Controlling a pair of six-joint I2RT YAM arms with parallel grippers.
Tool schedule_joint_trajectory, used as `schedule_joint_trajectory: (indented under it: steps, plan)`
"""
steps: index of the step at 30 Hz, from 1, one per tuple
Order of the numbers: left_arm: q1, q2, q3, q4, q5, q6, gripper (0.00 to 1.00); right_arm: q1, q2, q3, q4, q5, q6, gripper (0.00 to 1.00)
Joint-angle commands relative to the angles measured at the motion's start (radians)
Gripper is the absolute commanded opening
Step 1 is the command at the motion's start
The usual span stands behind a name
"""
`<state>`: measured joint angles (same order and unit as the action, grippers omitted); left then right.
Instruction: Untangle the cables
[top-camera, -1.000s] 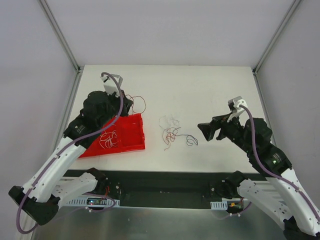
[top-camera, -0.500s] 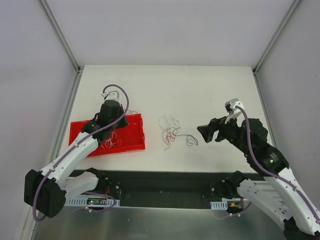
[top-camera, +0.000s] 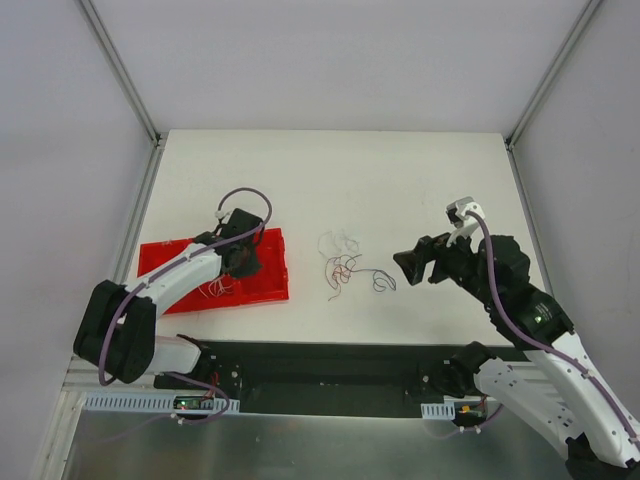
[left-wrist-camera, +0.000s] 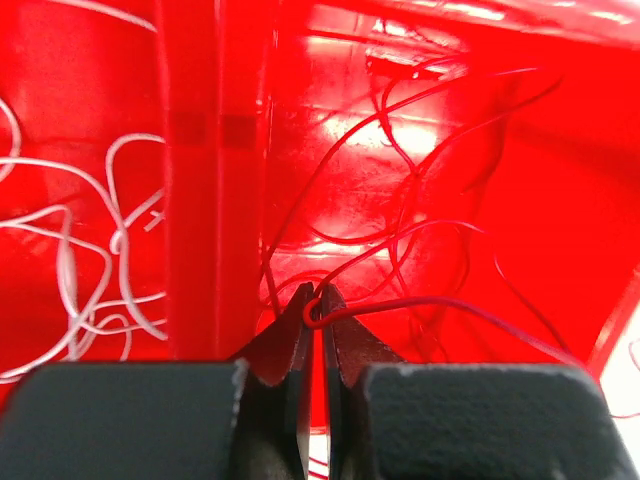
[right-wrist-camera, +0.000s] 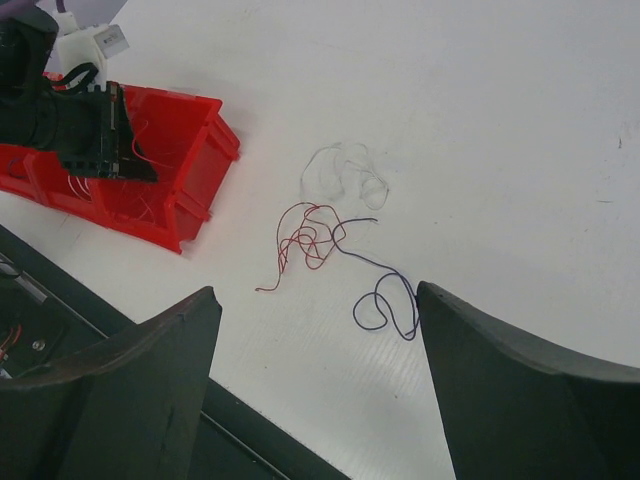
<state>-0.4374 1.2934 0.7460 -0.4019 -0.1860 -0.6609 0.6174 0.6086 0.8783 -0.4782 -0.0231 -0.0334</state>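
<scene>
The cables lie loose on the white table: a dark red tangle, a purplish wire trailing right, and a whitish loop behind. My right gripper is open and empty just right of them; in the right wrist view its gripper frames the purplish wire. My left gripper is down inside the red bin. In the left wrist view it is shut on a thin red wire, with more red wires around it in the bin's right compartment.
The red bin has a divider; white wires lie in the left compartment. The bin sits at the table's left front. A black rail runs along the near edge.
My left gripper has swung forward and down from behind the bin into its right compartment, carrying the red wire with it. My right gripper has edged slightly down.
</scene>
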Motion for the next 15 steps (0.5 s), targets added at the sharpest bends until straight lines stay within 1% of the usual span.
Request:
schedule_joint_trajectory:
  steps: [1,6,7,12,15]
  plan:
    - [0.003,0.067,0.056,-0.095,0.005,-0.020,0.00,-0.007,-0.007,-0.009,0.020,0.006,0.010,0.82]
    - [0.003,0.101,0.125,-0.118,-0.015,0.021,0.00,-0.010,-0.010,-0.012,0.018,0.000,0.012,0.82]
    - [0.003,0.096,0.137,-0.124,-0.020,0.024,0.02,-0.010,-0.009,-0.012,0.018,-0.001,0.012,0.82]
    - [0.003,0.050,0.159,-0.144,-0.010,0.030,0.29,-0.011,-0.016,-0.015,0.016,0.000,0.010,0.82]
    - [0.003,0.009,0.159,-0.155,0.000,0.038,0.40,-0.016,-0.013,-0.019,0.016,-0.003,0.010,0.82]
